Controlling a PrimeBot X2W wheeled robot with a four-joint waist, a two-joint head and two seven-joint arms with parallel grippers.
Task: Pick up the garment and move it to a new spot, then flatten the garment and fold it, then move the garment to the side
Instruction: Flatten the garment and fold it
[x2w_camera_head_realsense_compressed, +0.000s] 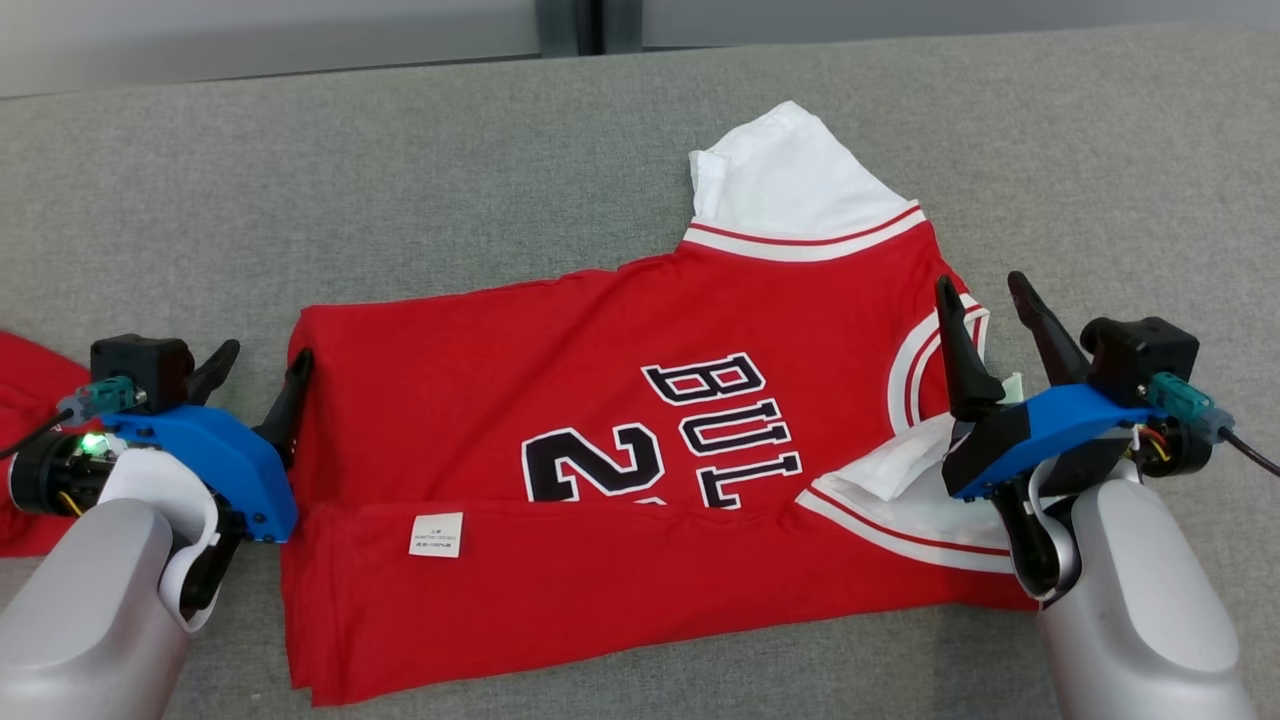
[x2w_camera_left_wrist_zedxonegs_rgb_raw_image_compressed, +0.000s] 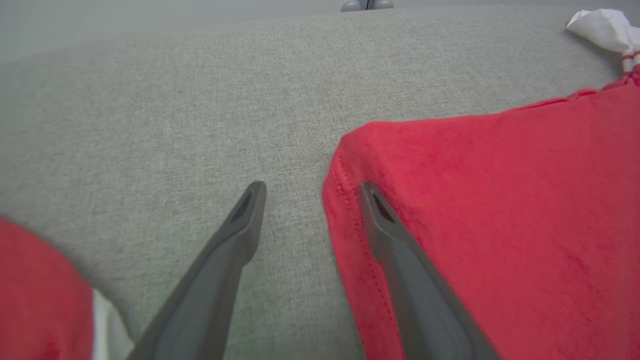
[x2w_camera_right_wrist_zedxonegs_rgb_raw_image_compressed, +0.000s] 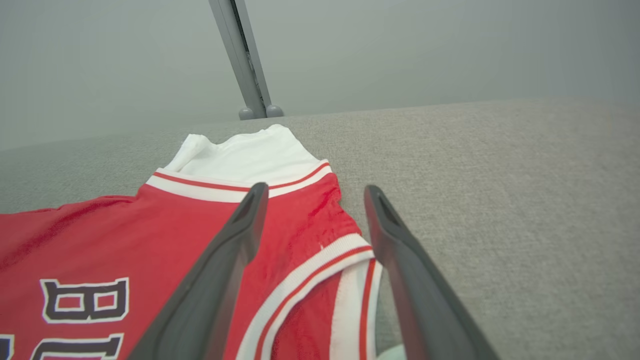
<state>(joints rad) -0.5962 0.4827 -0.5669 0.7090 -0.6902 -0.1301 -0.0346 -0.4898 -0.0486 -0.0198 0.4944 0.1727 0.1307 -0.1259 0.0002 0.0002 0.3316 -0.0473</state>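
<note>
Between the two jaws (spread wide) lies the garment.

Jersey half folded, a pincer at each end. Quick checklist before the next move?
1. Left pincer open, nothing held: ok.
2. Right pincer open, nothing held: ok.
3. Jersey near edge folded over: ok, label faces up on the flap.
4. Far white sleeve tucked in: not ok, it sticks out.
5. Fingers clear of cloth: cannot tell; a left finger overlies the hem corner.
6. Other red garment apart from the jersey: ok.
</note>
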